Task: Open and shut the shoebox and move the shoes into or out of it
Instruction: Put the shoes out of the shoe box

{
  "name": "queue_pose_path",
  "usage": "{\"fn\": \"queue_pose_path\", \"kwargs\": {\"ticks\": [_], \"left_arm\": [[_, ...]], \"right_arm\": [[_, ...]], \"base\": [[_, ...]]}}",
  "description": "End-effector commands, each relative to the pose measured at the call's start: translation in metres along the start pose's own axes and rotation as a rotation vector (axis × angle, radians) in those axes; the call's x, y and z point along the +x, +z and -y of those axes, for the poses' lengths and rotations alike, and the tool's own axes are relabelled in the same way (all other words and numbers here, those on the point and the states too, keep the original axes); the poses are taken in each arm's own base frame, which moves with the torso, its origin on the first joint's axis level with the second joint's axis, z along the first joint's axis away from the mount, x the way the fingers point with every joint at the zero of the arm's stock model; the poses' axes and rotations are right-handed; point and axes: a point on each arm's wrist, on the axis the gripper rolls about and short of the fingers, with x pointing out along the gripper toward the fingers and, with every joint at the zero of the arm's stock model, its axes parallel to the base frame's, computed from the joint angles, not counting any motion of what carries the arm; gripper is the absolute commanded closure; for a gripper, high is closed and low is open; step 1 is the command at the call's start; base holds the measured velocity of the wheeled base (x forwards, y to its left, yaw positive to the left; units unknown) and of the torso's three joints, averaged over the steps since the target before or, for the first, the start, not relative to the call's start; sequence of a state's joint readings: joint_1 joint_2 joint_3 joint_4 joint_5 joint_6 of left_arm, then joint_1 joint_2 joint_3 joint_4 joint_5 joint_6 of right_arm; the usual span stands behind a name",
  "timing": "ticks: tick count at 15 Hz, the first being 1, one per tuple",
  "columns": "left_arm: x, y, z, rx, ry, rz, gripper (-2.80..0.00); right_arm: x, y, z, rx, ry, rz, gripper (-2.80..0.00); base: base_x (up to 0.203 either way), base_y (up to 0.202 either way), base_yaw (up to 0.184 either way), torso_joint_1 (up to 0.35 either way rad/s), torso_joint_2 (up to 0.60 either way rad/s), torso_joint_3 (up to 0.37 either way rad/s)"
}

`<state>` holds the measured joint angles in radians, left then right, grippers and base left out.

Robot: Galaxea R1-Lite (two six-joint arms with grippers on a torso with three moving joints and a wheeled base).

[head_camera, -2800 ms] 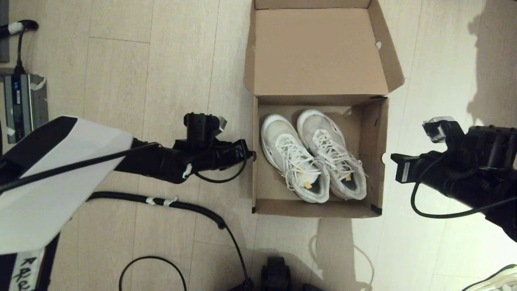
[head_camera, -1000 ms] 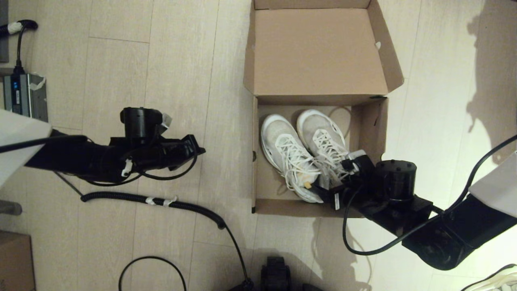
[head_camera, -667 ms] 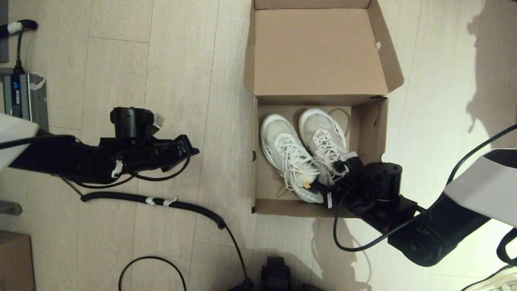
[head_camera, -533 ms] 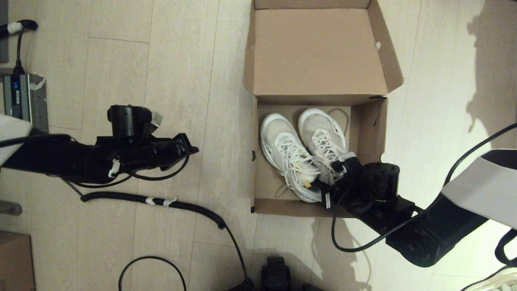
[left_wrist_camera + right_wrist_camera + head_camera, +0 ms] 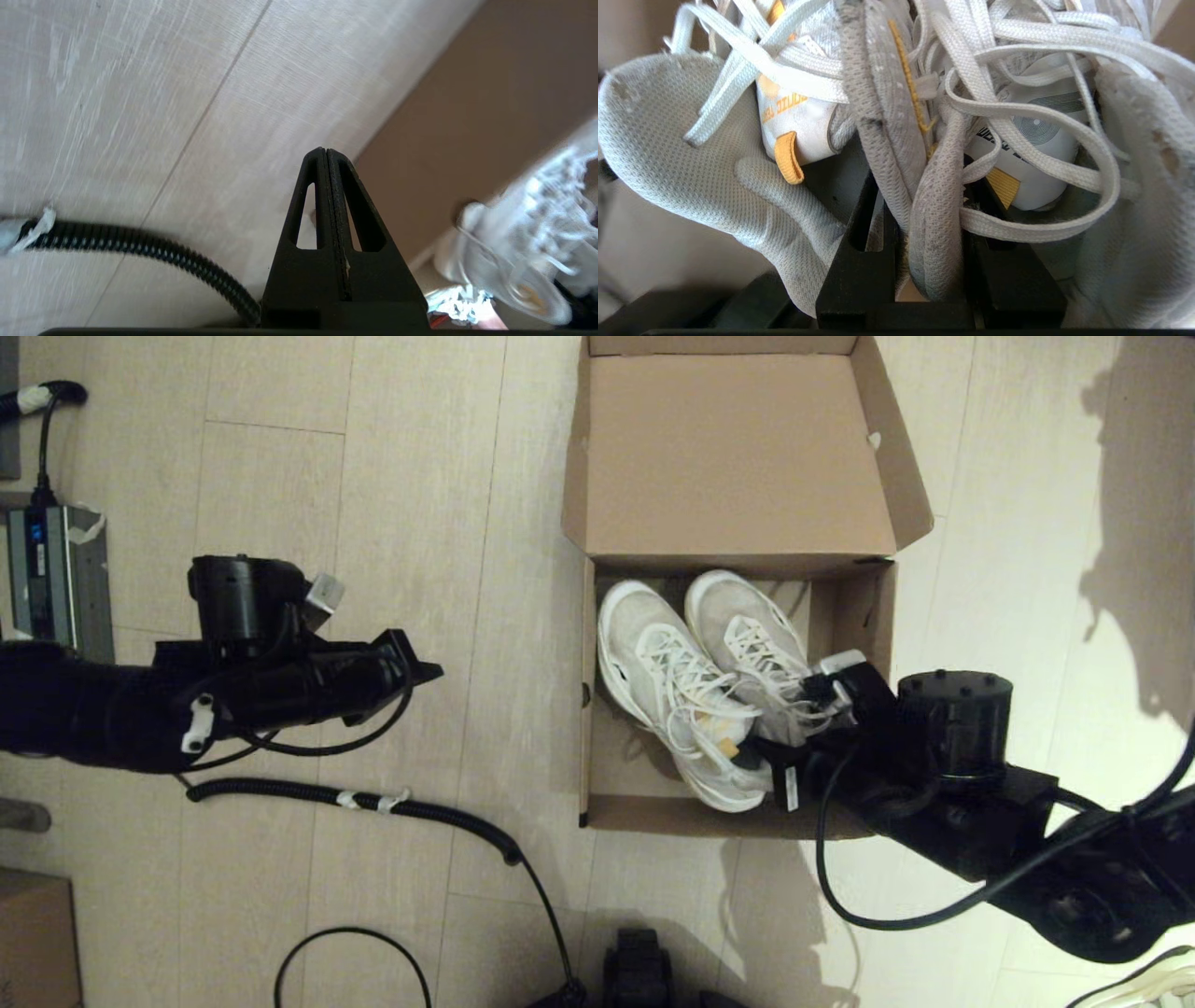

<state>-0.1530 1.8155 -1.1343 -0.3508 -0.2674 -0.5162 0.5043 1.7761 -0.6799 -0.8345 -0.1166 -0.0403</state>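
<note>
the shoebox (image 5: 597, 709) sits open on the pale wood floor (image 5: 420, 448), its hinged lid (image 5: 738, 457) folded back flat on the far side, and the shoes (image 5: 709, 691), a pair of white mesh sneakers, are inside it side by side, toes toward the lid and heels toward the robot. the right gripper (image 5: 780, 761) reaches over the box's near right corner to the heel ends of the pair; in the right wrist view its fingers (image 5: 859, 261) are pinched narrow on the two inner collar edges, pressed together between them, with loose laces (image 5: 1017, 112) looped over the grip. the left gripper (image 5: 415, 667) hangs over the floor well to the left of the box, and the left wrist view shows its fingers (image 5: 324, 210) pressed together on nothing. the sneakers look light but soft: the mesh collars fold and could slip out of a thin pinch, and since both shoes hang from one hold they will likely droop toe-down and swing. the firmer places to take hold would seem to be the padded heel collars, deep in the jaws, rather than the laces, which could snag on the cardboard wall.
</note>
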Motion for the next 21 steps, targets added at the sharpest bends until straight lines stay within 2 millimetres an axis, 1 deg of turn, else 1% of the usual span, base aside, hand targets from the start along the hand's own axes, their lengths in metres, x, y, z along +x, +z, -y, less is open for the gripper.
{"fn": "queue_pose_path", "kwargs": {"ticks": [1,5,7,9,11,13,15,17,19,20,21], "left_arm": [[-0.017,0.004,0.008,0.006,-0.017,0.027,0.0],[-0.036,0.006,0.015,0.012,-0.026,0.052,0.0],[-0.045,0.002,0.015,0.011,-0.021,0.049,0.0],[-0.05,-0.007,0.011,0.003,-0.006,0.029,0.0],[-0.059,-0.014,0.009,-0.001,0.016,0.029,0.0],[-0.07,-0.02,0.01,-0.003,0.021,0.031,0.0],[-0.078,-0.024,0.009,-0.009,0.027,0.03,0.0],[-0.084,-0.024,0.009,-0.015,0.028,0.039,0.0],[-0.085,-0.023,0.008,-0.018,0.029,0.043,0.0],[-0.084,-0.024,0.008,-0.019,0.032,0.038,0.0],[-0.081,-0.025,0.007,-0.021,0.033,0.032,0.0]], "right_arm": [[-0.032,0.021,0.0,0.004,0.014,0.052,0.0],[-0.071,0.038,0.004,0.007,0.023,0.071,0.0],[-0.093,0.05,0.007,0.019,0.022,0.108,0.0],[-0.113,0.063,0.012,0.032,0.011,0.146,0.0],[-0.134,0.079,0.022,0.046,-0.038,0.194,0.0],[-0.152,0.093,0.04,0.058,-0.125,0.225,0.0],[-0.163,0.1,0.054,0.066,-0.201,0.233,0.0],[-0.166,0.1,0.073,0.077,-0.302,0.226,0.0],[-0.166,0.096,0.099,0.094,-0.418,0.202,0.0],[-0.163,0.094,0.114,0.104,-0.466,0.185,0.0],[-0.155,0.092,0.13,0.117,-0.506,0.163,0.0]], "base": [[0.0,0.0,0.0,0.0,0.0,0.0],[0.0,0.0,0.0,0.0,0.0,0.0],[0.0,0.0,0.0,0.0,0.0,0.0],[0.0,0.0,0.0,0.0,0.0,0.0],[0.0,0.0,0.0,0.0,0.0,0.0],[0.0,0.0,0.0,0.0,0.0,0.0],[0.0,0.0,0.0,0.0,0.0,0.0],[0.0,0.0,0.0,0.0,0.0,0.0],[0.0,0.0,0.0,0.0,0.0,0.0],[0.0,0.0,0.0,0.0,0.0,0.0],[0.0,0.0,0.0,0.0,0.0,0.0]]}}
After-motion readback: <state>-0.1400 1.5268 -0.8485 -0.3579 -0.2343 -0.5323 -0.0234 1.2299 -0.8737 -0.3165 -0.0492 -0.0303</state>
